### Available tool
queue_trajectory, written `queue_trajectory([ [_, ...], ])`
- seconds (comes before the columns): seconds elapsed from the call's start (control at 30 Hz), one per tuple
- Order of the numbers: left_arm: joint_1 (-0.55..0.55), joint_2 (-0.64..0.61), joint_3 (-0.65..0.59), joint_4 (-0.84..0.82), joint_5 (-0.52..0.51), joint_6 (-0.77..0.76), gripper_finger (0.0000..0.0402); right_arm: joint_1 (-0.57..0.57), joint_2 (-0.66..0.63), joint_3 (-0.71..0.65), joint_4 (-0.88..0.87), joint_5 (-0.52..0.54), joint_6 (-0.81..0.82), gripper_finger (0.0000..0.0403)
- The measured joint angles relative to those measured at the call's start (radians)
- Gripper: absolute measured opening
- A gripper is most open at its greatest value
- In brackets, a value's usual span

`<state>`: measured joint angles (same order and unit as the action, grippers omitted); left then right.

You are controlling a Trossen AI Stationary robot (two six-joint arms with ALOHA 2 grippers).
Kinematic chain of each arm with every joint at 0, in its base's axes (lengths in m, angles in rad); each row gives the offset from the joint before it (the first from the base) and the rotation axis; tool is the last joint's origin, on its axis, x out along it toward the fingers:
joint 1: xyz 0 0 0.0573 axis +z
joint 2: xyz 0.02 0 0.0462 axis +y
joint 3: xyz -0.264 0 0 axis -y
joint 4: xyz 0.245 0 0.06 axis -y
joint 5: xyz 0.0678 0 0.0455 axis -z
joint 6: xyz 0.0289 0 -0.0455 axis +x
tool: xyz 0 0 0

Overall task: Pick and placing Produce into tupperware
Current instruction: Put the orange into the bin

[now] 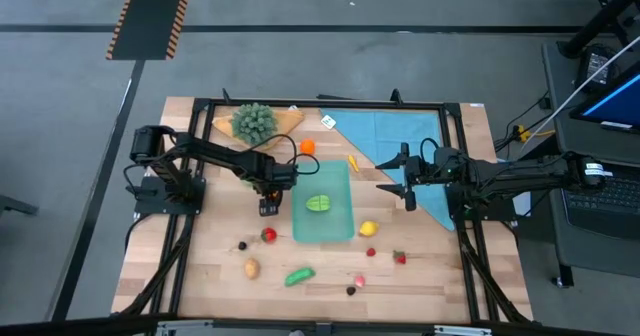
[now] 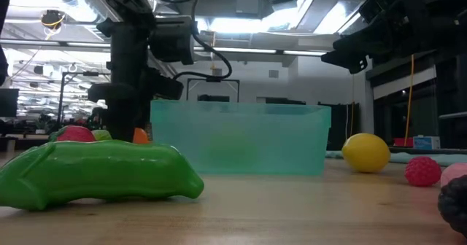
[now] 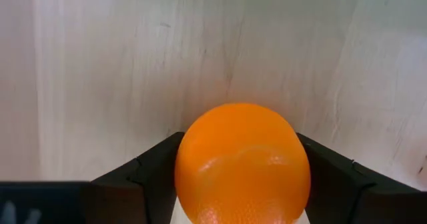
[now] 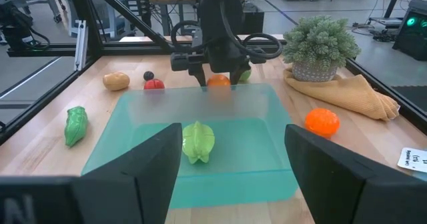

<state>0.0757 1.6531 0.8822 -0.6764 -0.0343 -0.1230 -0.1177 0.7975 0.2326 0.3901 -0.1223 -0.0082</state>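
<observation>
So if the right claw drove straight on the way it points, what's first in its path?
Probably the shallow translucent teal plastic container: the right claw points across it, toward the green leafy piece inside; its height above the rim is unclear.

- A wooden table (image 1: pixel 200 276) is filling the centre of a grey workshop floor.
- A bushy green potted plant (image 1: pixel 254 121) is sitting toward eleven o'clock on the table, resting on a tan cloth (image 4: pixel 347 94).
- A light-blue cloth (image 1: pixel 385 131) is lying spread toward one o'clock.
- A laptop (image 1: pixel 612 106) is glowing at three o'clock, off the table.
</observation>
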Motion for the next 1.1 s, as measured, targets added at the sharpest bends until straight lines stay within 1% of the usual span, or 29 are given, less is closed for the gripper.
queue_trajectory([
  [0.1,0.001,-0.032,0.0,-0.007,-0.005,0.001,0.0239,0.0,0.0,0.0,0.0,0.0,0.0,0.0267],
  [0.23,0.002,-0.109,0.0,-0.016,-0.005,0.001,0.0239,0.0,0.0,0.0,0.0,0.0,0.001,0.0267],
  [0.63,0.048,-0.438,-0.001,-0.001,-0.018,0.063,0.0239,0.0,0.0,0.0,-0.009,0.0,0.003,0.0267],
  [0.73,0.05,-0.52,-0.036,0.085,-0.024,0.095,0.0239,0.0,0.0,0.0,-0.013,0.0,0.003,0.0267],
  [0.97,0.049,-0.678,-0.203,0.315,-0.024,0.111,0.0239,0.0,0.001,0.0,-0.018,0.0,0.003,0.0267],
  [1.1,0.044,-0.736,-0.233,0.354,-0.024,0.141,0.0239,0.0,0.001,0.0,-0.017,0.0,0.003,0.0267],
])
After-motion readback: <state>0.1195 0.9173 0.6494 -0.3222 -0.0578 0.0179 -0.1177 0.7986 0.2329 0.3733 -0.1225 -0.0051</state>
